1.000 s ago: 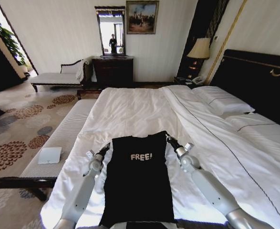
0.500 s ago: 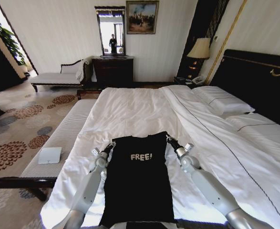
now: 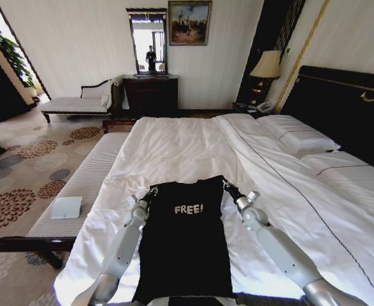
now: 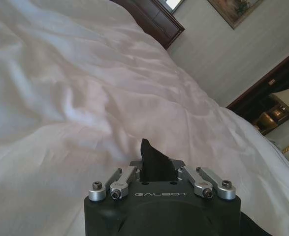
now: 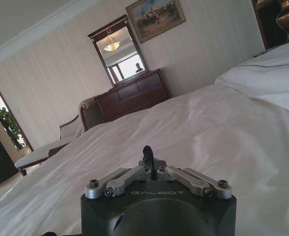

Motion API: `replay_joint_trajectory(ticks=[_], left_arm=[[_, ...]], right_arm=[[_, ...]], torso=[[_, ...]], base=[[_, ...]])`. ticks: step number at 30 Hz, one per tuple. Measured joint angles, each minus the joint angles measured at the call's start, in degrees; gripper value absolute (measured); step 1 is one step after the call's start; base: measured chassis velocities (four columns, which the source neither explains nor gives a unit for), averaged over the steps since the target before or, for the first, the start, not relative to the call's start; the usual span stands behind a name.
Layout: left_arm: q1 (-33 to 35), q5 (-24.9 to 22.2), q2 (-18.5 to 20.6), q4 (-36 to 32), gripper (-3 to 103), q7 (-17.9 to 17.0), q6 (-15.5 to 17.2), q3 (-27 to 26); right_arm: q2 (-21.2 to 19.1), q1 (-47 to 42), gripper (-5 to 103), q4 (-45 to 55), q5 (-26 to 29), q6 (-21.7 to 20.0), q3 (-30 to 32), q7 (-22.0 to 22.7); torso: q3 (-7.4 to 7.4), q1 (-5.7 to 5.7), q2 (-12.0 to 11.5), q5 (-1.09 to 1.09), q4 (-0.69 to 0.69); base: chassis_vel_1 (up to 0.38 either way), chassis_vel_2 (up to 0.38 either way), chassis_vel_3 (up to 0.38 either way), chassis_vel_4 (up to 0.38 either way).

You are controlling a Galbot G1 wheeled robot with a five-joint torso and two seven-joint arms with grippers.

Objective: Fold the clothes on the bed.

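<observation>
A black short-sleeved T-shirt of soft fabric with pale "FREE!" lettering (image 3: 185,239) lies flat on the large white-sheeted bed with its dark headboard (image 3: 174,150), near the bed's side edge, the hem running to that edge and the shoulders pointing across the mattress. The left gripper (image 3: 150,192) sits at the shirt's left shoulder corner, the right gripper (image 3: 226,186) at the right one. In the left wrist view a peak of black cloth stands up between the still-closing jaws of the left gripper (image 4: 156,166), so it does not have the shirt pinched yet. In the right wrist view a small dark tuft rises between the right gripper's (image 5: 152,162) jaws, which look closed on the same fabric.

This cloth looks light and limp; it should drape and sag rather than hold a line, and could drag on the sheet and wrinkle. The shoulder corners seem the sensible hold, lifted evenly so the body folds toward the hem without twisting.
</observation>
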Motion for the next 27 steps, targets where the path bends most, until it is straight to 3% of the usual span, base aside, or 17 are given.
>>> replay_joint_trajectory(ticks=[4,6,7,14,17,27], left_arm=[[-0.13,0.11,0.07,0.24,26,0.09,-0.02,-0.13],[-0.45,0.19,0.28,0.67,4,0.59,-0.02,-0.34],[-0.51,0.19,0.34,0.67,1,0.68,-0.03,-0.45],[-0.55,-2.55,2.46,-4.29,0,0.43,0.25,-1.22],[-2.04,-6.35,5.05,-9.66,0,-0.17,0.83,-1.54],[-11.36,-11.55,9.57,-9.46,0,-0.51,1.34,0.92]], right_arm=[[0.01,0.03,0,0.02,0.01,0.03,0.00,-0.02],[0.23,0.04,0,0.30,0.04,0.12,-0.08,-0.02],[0.23,0.08,0,0.44,0.09,0.15,-0.10,-0.01],[-0.84,0.54,0,3.35,1.80,0.28,0.30,0.00],[-2.28,2.94,0,4.64,4.79,0.85,0.29,-1.82],[-4.07,13.08,0,2.17,12.63,3.52,-2.68,-7.52]], torso=[[0.00,0.00,0.00,-0.01,0.00],[0.00,0.00,0.00,-0.01,0.00],[0.00,0.00,0.00,-0.01,-0.01],[0.00,0.00,0.00,-0.01,-0.01],[0.00,-0.01,0.00,-0.01,0.00],[0.00,0.01,0.00,-0.02,0.00]], base=[[0.000,0.000,0.000,0.000],[0.000,0.000,0.000,0.000],[0.000,0.000,0.000,0.000],[0.000,0.000,0.000,0.000],[0.000,0.000,0.000,0.000],[0.000,0.000,0.000,0.000]])
